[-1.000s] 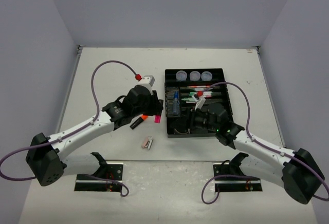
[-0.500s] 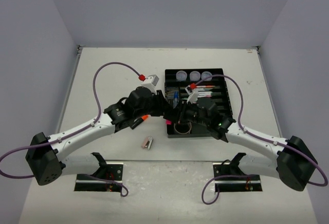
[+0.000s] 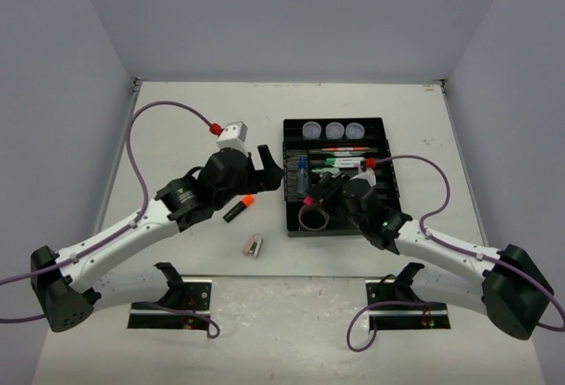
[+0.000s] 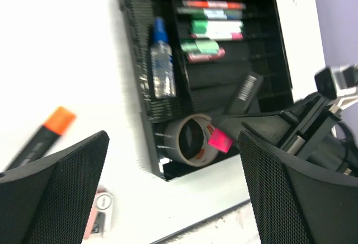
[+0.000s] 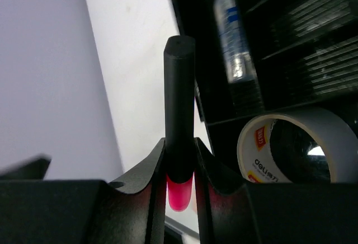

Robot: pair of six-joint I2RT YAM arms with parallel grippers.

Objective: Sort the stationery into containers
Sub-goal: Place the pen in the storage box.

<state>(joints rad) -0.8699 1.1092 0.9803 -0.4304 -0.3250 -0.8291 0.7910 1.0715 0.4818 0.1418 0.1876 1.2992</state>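
Note:
The pink highlighter (image 5: pixel 179 98), black-bodied with a pink cap (image 3: pixel 307 200), is clamped in my right gripper (image 5: pixel 180 160), which is shut on it above the near end of the black organiser tray (image 3: pixel 389 142). From the left wrist it shows beside the tan tape roll (image 4: pixel 193 140). My left gripper (image 4: pixel 173 160) (image 3: pixel 267 168) is open and holds nothing, just left of the tray. The tray also holds the tape roll (image 3: pixel 314 217), a blue-capped bottle (image 3: pixel 302 176), three clear tubs (image 3: pixel 334 129) and several pens. An orange highlighter (image 3: pixel 238 207) and a small pink-and-silver stapler (image 3: pixel 253 245) lie on the table.
White walls enclose the table on three sides. The left arm's purple cable (image 3: pixel 150 138) loops over the left half. The arm bases' mounting plates (image 3: pixel 172 305) sit at the near edge.
The two grippers met at the tray's left edge. My left gripper opened and let go of the pink highlighter, and my right gripper shut on it. The left arm drew back slightly.

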